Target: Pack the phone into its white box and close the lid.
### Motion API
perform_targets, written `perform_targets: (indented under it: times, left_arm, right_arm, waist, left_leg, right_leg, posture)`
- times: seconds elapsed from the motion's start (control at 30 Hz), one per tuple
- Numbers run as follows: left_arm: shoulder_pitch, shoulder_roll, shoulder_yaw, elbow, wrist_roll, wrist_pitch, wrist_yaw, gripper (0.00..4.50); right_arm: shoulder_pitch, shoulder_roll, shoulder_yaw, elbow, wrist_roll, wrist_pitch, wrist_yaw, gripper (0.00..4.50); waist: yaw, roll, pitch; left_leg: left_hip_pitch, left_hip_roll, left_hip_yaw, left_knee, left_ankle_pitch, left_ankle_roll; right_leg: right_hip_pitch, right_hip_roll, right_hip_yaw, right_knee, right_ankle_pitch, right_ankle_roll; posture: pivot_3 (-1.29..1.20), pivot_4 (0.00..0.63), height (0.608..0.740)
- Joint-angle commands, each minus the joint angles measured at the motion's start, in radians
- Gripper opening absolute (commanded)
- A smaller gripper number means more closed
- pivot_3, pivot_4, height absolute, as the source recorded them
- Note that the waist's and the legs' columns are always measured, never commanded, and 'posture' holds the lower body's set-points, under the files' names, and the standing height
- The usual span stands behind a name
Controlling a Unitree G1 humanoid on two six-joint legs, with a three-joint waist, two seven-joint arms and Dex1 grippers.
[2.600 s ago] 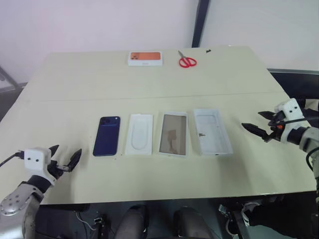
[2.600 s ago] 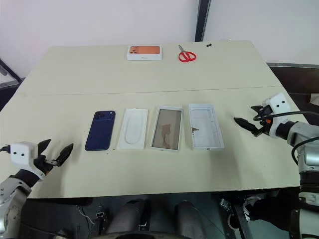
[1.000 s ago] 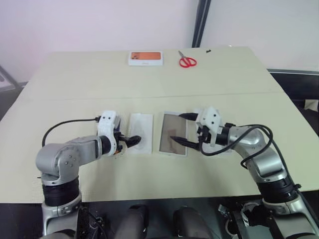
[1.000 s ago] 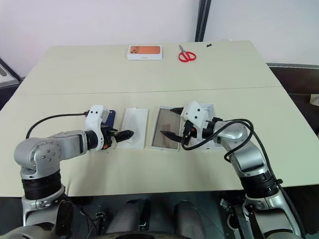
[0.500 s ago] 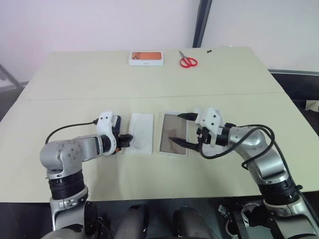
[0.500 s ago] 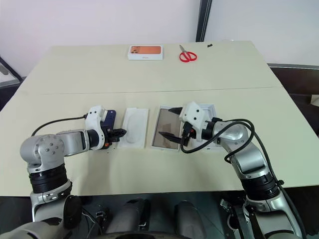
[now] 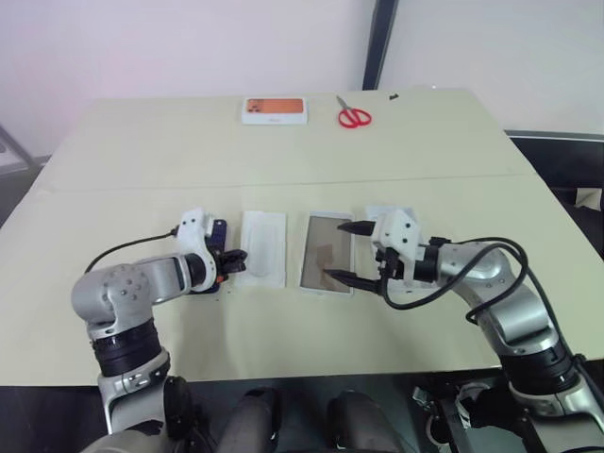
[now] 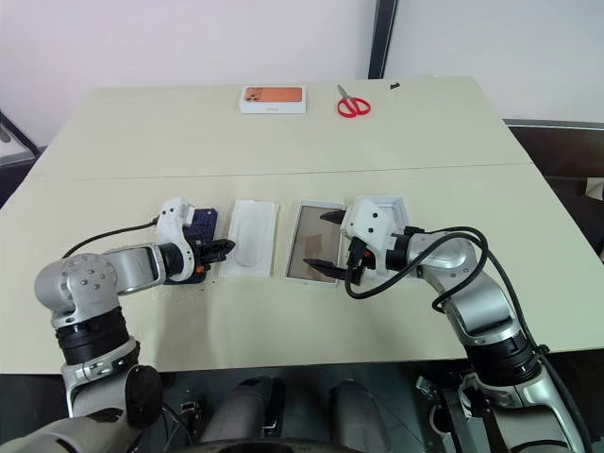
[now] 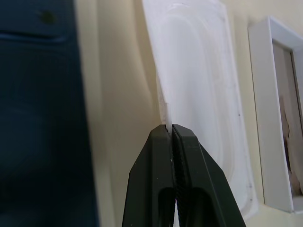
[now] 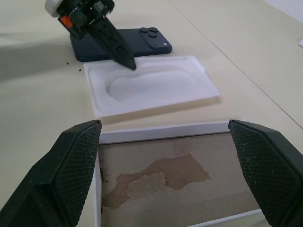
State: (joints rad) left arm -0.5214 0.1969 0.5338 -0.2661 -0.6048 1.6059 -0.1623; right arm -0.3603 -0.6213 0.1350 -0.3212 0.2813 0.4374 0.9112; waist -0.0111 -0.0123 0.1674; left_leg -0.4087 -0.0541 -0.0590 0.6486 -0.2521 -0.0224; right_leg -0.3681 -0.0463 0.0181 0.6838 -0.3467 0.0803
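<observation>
The dark navy phone (image 9: 42,118) lies flat on the table with my left gripper (image 7: 234,257) just right of it. That gripper is shut on the near-left edge of the thin white insert (image 7: 262,247); in the left wrist view a sliver of white edge stands between its fingertips (image 9: 182,142). The white box (image 7: 308,274), with its tan floor, lies right of the insert. My right gripper (image 7: 346,251) hangs open over the box with nothing between its fingers. The lid (image 7: 376,211) lies right of the box, mostly hidden behind that gripper and arm.
An orange-topped white box (image 7: 275,110) and red scissors (image 7: 355,117) lie at the far edge of the table. A seam crosses the tabletop (image 7: 472,142) behind the row of parts. Bare table stretches in front of and behind the row.
My left gripper, open over the insert a second ago, has shut on the insert's edge and shifted a little left. The right gripper has stayed open over the box.
</observation>
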Motion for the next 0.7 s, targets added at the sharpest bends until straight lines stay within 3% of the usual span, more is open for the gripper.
perform_targets:
  times: [0.03,0.13,0.43,0.7]
  left_arm:
    - [-0.061,-0.015,0.11,-0.002,-0.071,0.009,-0.024,0.04]
    - [-0.097,-0.046,0.107,0.004,-0.111,0.009,-0.014,0.04]
    - [-0.144,-0.25,-0.052,0.011,-0.176,0.009,0.113,0.04]
    - [-0.155,-0.327,-0.087,0.043,-0.196,0.009,0.243,0.04]
  right_arm:
    - [-0.015,-0.026,-0.041,-0.029,0.015,0.006,-0.001,4.5]
    - [-0.012,-0.043,-0.062,-0.014,0.011,0.007,-0.013,4.5]
    - [0.014,-0.129,-0.143,0.064,-0.018,-0.053,-0.007,4.5]
    - [0.038,-0.138,-0.148,0.064,-0.026,-0.075,-0.015,4.5]
  waist:
    - [0.001,-0.001,0.0]
    - [0.009,-0.004,0.002]
    - [0.021,-0.005,0.003]
    - [0.02,-0.006,0.003]
  left_leg:
    - [0.0,0.0,0.0,0.0,0.0,0.0]
    - [0.0,0.0,-0.001,0.001,0.0,0.0]
    - [-0.001,0.0,0.0,0.001,0.0,0.0]
    - [-0.001,0.0,0.0,0.001,0.0,0.0]
  right_leg:
    - [0.0,0.0,0.0,0.0,0.0,0.0]
    - [0.001,0.0,-0.001,0.0,0.0,0.0]
    - [0.001,0.0,-0.001,-0.001,0.0,0.001]
    - [0.001,0.0,0.0,-0.001,0.0,0.001]
  posture:
    - [0.0,0.15,0.74]
    - [0.0,0.15,0.74]
    - [0.0,0.15,0.74]
    - [0.0,0.15,0.74]
